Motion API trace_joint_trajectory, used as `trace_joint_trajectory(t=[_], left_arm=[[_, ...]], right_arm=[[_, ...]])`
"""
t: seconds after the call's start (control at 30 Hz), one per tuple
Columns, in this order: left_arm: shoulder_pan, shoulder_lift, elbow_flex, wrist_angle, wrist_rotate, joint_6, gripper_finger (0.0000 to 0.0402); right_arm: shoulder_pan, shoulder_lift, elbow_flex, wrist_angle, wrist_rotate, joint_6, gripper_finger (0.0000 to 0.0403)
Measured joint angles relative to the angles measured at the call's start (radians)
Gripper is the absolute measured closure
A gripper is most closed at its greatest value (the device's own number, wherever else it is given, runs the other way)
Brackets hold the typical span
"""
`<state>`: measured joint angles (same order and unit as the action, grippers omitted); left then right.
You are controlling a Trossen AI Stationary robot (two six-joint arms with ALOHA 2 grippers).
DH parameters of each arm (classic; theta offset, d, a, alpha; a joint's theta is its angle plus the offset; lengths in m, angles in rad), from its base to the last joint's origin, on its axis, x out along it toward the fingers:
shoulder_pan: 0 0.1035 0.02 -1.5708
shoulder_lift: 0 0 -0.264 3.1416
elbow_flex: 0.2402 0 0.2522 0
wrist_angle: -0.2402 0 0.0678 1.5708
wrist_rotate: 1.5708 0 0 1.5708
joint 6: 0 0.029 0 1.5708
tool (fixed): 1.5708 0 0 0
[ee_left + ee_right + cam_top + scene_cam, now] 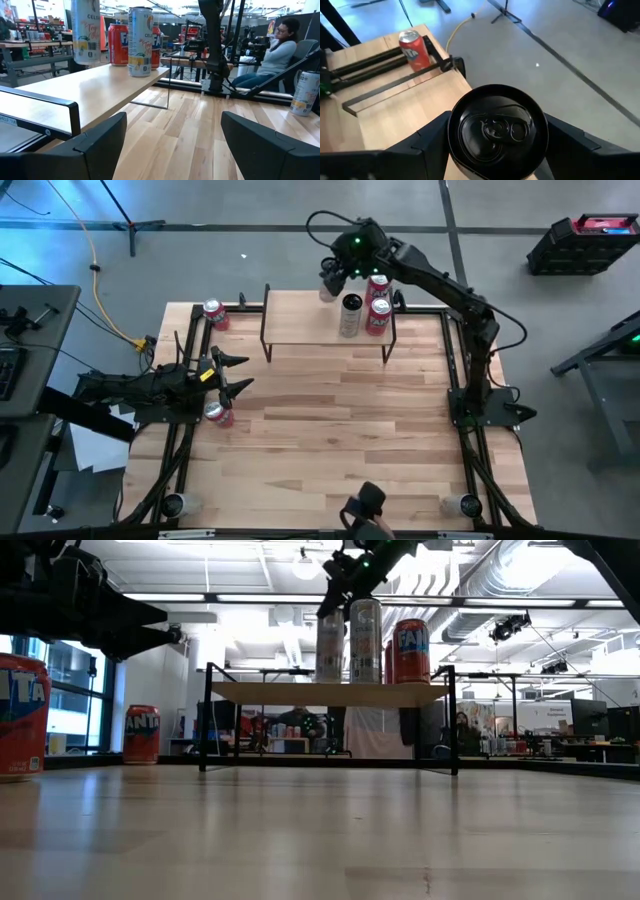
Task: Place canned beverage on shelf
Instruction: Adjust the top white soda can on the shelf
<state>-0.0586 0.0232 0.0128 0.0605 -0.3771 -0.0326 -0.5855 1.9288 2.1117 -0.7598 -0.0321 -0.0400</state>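
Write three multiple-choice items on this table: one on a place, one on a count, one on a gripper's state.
1. The tall silver can with a black top between the right gripper's fingers is:
A. at the far edge of the small light wood shelf with black metal legs
B. on the tabletop beside the left arm
C. on the floor

2. Red soda cans standing on the large wooden tabletop, off the shelf:
A. one
B. two
C. four

3. The left gripper is:
A. shut on a red can
B. open and empty
C. shut on nothing

Key:
1. A, the high view shows gripper and can at that edge.
2. B, one red can stands at the far left corner and another by the left gripper.
3. B, its fingers stand wide apart with nothing between them.
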Motion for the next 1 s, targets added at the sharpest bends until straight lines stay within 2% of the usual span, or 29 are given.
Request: trace_joint_trajectory(t=[0.2, 0.47, 1.0], left_arm=[[0.0, 0.0, 0.0, 0.0, 0.0, 0.0, 0.0088], [0.0, 0.0, 0.0, 0.0, 0.0, 0.0, 0.0088], [0.0, 0.0, 0.0, 0.0, 0.0, 0.0, 0.0088]], right_arm=[[-0.026, -0.023, 0.0, -0.054, -0.057, -0.064, 0.0154], [-0.05, -0.054, 0.0, -0.083, -0.049, -0.162, 0.0155], [-0.118, -0.085, 0.0, -0.106, -0.164, -0.184, 0.0155]])
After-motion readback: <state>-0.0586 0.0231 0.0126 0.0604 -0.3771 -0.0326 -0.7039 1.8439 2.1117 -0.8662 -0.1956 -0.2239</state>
